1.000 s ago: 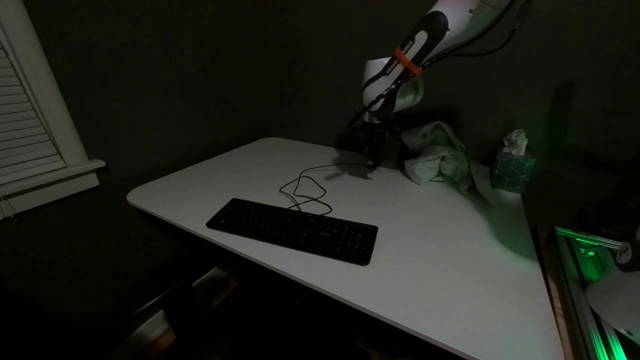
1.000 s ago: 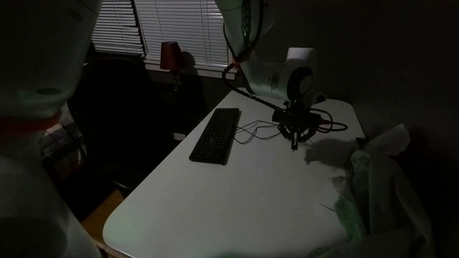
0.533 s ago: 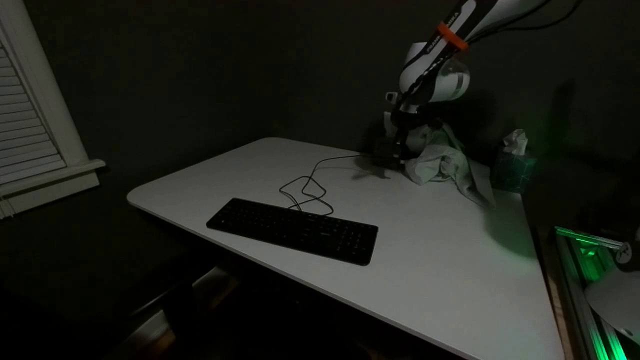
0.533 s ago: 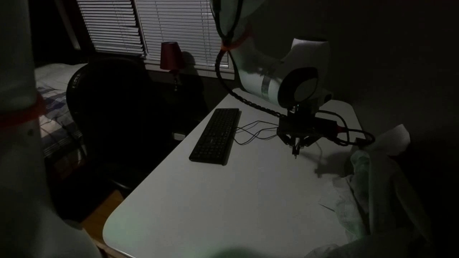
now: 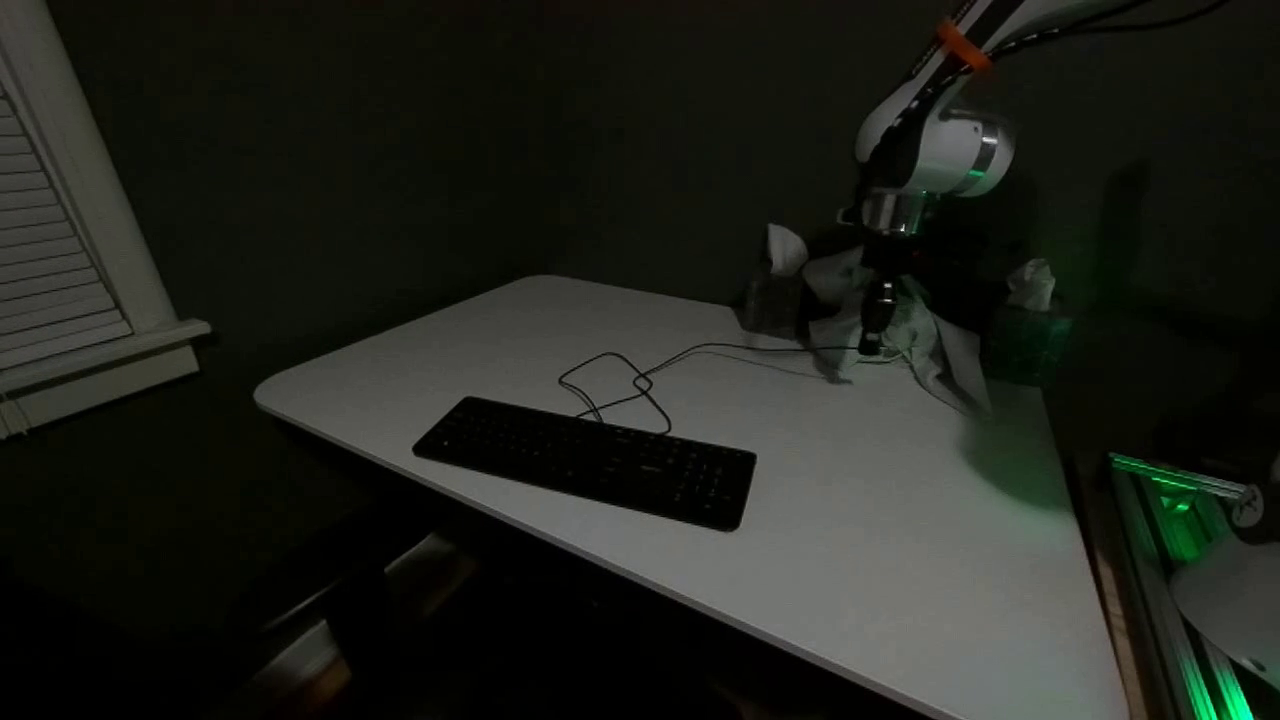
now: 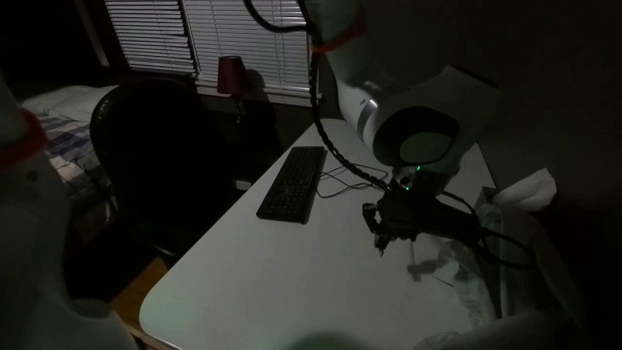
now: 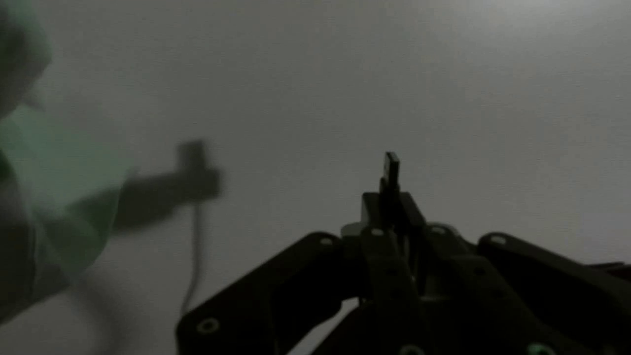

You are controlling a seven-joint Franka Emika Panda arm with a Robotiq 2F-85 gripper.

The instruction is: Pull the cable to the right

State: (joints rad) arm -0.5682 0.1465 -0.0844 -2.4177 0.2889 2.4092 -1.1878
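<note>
The thin dark cable (image 5: 705, 346) leaves the back of the black keyboard (image 5: 590, 462), makes a loop on the white table, then runs right to my gripper (image 5: 869, 345). In an exterior view the cable (image 6: 334, 196) lies looped beside the keyboard (image 6: 291, 184), and its far part is hidden behind the arm. There my gripper (image 6: 381, 243) is above the table, tilted. In the wrist view my gripper (image 7: 390, 197) is closed on the cable's end, and a small flat plug (image 7: 391, 166) sticks out past the fingertips. The shadow shows the plug held clear of the table.
A crumpled pale cloth (image 5: 885, 325) lies just behind my gripper; it also shows in an exterior view (image 6: 505, 282). Tissue boxes stand at the back (image 5: 772, 305) and back right (image 5: 1025, 345). A dark chair (image 6: 146, 160) stands by the table's edge (image 6: 214, 226).
My gripper has moved right in an exterior view, and nearer the camera and turned in an exterior view. It drew the cable's end along; the loop tightened and the run lengthened. The keyboard stayed.
</note>
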